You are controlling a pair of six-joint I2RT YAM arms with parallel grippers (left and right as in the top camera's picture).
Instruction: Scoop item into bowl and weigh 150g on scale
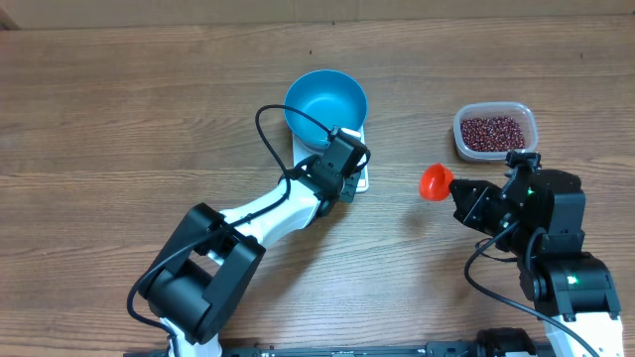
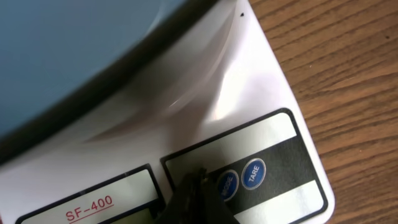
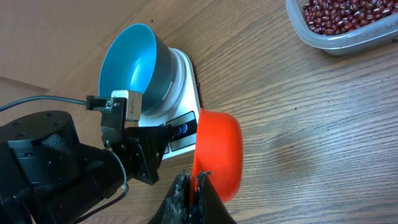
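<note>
While bowl (image 1: 325, 99) sits on scale (image 2: 249, 93) (wood table (image 1: 99, 119)), left jaws shut empty, right jaws clamp scoop (image 1: 434, 182).

1 ea: bowl (image 1: 325, 99), scale (image 2: 205, 106), scoop (image 1: 435, 181), tub (image 3: 336, 43)

Brown wood-grain surface (image 1: 119, 109) under soft, even light.
The grain runs left to right in the overhead view, with darker streaks and a few small dark specks. Shadows on the wood are faint and blurred. A paler tan area (image 3: 37, 31) lies beyond the surface's far edge.
</note>
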